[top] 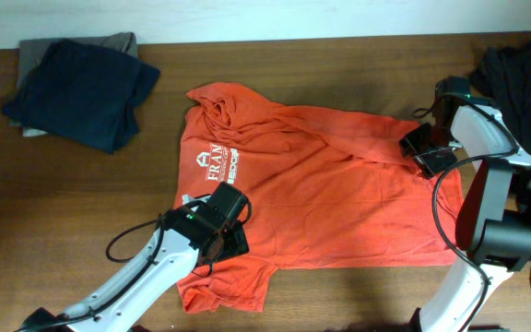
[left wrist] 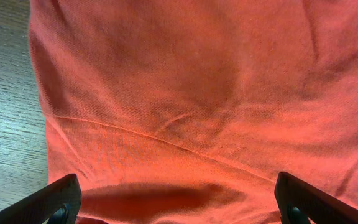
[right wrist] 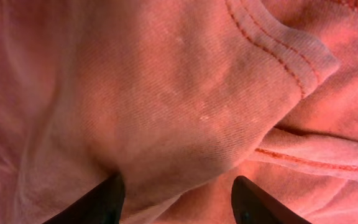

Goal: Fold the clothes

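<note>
The clothes are a red-orange T-shirt (top: 339, 184) lying spread on the wooden table (top: 358, 295), white lettering (top: 218, 166) at its left end. My left gripper (top: 229, 235) hovers over the shirt's lower left part near the sleeve. In the left wrist view this gripper (left wrist: 179, 208) stands wide open above flat cloth (left wrist: 185, 93), with nothing between the fingers. My right gripper (top: 422, 148) is at the shirt's far right corner. In the right wrist view it (right wrist: 179, 199) straddles a raised fold (right wrist: 166, 106) with a stitched hem (right wrist: 272, 43). Its jaws are partly apart, and a gap shows at the right finger.
A pile of dark navy clothes (top: 81, 78) lies at the back left on a grey garment (top: 123, 41). More dark cloth (top: 524, 74) is heaped at the back right beside the right arm. Bare wood shows along the table's front edge.
</note>
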Controlling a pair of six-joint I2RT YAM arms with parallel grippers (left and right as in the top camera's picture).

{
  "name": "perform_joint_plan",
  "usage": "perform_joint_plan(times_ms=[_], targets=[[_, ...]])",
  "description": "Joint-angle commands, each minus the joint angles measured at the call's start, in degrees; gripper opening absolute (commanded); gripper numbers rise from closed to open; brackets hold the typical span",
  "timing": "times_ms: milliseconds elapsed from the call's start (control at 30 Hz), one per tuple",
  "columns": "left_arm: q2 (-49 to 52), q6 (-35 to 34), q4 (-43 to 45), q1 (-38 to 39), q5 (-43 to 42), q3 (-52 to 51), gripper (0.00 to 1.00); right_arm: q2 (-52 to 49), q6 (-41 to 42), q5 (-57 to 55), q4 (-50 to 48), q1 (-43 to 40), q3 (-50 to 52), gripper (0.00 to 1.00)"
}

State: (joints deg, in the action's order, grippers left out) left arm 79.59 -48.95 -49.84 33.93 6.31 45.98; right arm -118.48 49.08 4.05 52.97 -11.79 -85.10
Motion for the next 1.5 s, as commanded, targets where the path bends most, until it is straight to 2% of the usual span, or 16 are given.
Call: perform_joint_plan(times_ms=[0,33,133,200,267,333,367,467,533,567,600,800,1067,1467], targets=[[-0.8,1.1,0.1,-0.3,1.1,0.7,0.99,-0.3,1.4,-1.2,-1.3,0.1,0.3,0.5],[-0.8,1.1,0.1,-0.3,1.0,0.7,0.99,-0.3,1.4,-1.6,-1.7,0.1,0.3,0.43],[-0.8,1.1,0.1,-0.3,1.1,0.7,0.99,-0.3,1.4,-1.9,-2.7,0.1,0.3,0.39],[-0.8,1.1,0.1,-0.3,1.1,0.7,0.99,-0.3,1.4,-2.1,-3.4,0.1,0.3,0.29],[-0.8,1.1,0.1,-0.3,1.1,0.7,0.99,-0.3,1.4,-2.2,-3.7,0.1,0.3,0.24],[-0.8,1.1,0.1,-0.3,1.1,0.7,0.99,-0.3,1.4,-2.2,-3.8,0.1,0.3,0.25],[-0.8,1.1,0.1,-0.3,1.1,0.7,0.99,-0.3,1.4,-2.2,-3.7,0.1,0.3,0.33],[-0.8,1.1,0.1,-0.3,1.1,0.7,0.99,-0.3,1.4,-2.2,-3.7,0.1,0.3,0.35],[-0.8,1.1,0.1,-0.3,1.1,0.7,0.99,-0.3,1.4,-2.5,-3.8,0.1,0.3,0.25],[-0.8,1.1,0.1,-0.3,1.1,0.7,0.99,-0.3,1.4,-2.8,-4.0,0.1,0.3,0.17],[-0.8,1.1,0.1,-0.3,1.1,0.7,0.99,-0.3,1.4,-3.2,-4.1,0.1,0.3,0.05],[-0.8,1.1,0.1,-0.3,1.1,0.7,0.99,-0.2,1.4,-3.5,-6.1,0.0,-1.5,0.04],[-0.8,1.1,0.0,-0.3,1.1,0.7,0.99,0.6,0.5,1.2,-5.6,-2.2,-14.4,0.04],[-0.8,1.1,0.1,-0.3,1.7,0.7,0.99,-4.3,-3.6,0.3,-20.6,-2.8,-16.3,0.04]])
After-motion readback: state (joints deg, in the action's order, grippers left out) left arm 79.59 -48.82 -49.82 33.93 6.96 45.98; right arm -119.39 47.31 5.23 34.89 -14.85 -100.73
